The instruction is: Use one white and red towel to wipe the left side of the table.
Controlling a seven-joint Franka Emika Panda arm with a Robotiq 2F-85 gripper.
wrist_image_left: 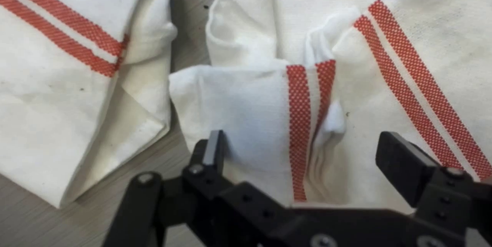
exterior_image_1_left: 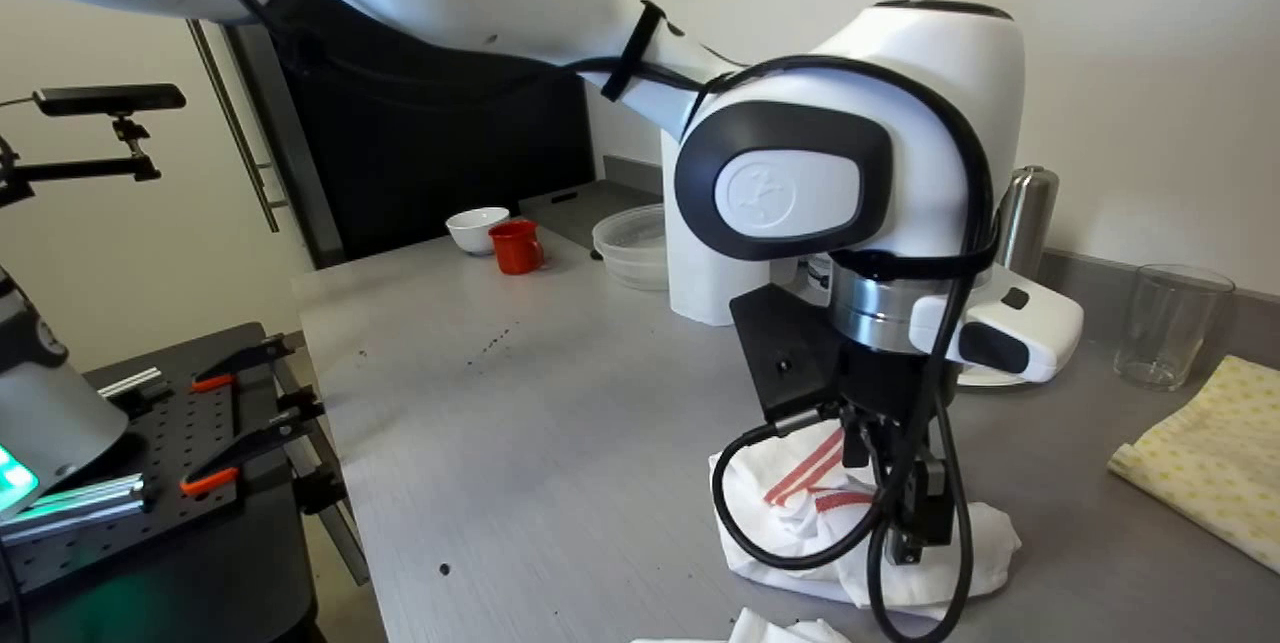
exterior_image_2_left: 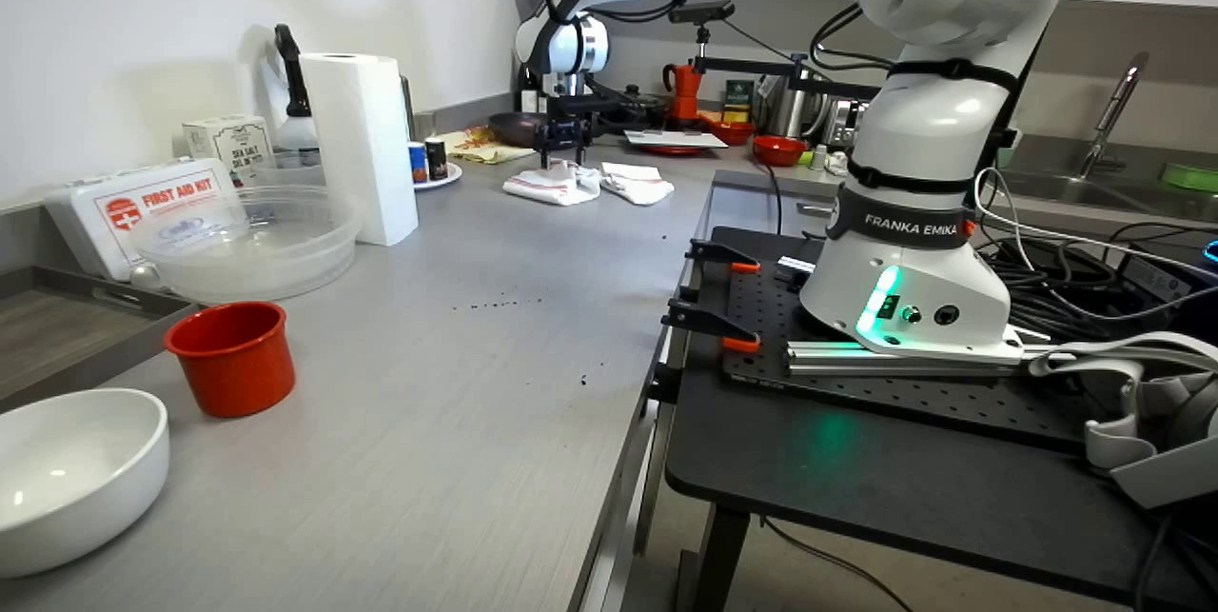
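Note:
A white towel with red stripes [exterior_image_1_left: 790,513] lies bunched on the grey table [exterior_image_1_left: 540,443], under my gripper. It also shows in an exterior view [exterior_image_2_left: 552,186] and fills the middle and right of the wrist view [wrist_image_left: 246,105]. A second white and red towel [wrist_image_left: 57,105] lies beside it, on the left of the wrist view; it also shows in both exterior views [exterior_image_1_left: 785,631] [exterior_image_2_left: 636,184]. My gripper [wrist_image_left: 301,143] is open, pointing down, with its fingers either side of a raised striped fold. Nothing is pinched. Whether the fingertips touch the cloth is unclear.
Dark specks [exterior_image_2_left: 495,304] lie on the table, with more nearer its edge [exterior_image_2_left: 583,380]. A red mug [exterior_image_2_left: 231,360], white bowl [exterior_image_2_left: 81,479], plastic container [exterior_image_2_left: 247,246] and paper roll [exterior_image_2_left: 362,150] stand toward the wall. A glass [exterior_image_1_left: 1170,328] and yellow cloth [exterior_image_1_left: 1210,453] are beyond the arm.

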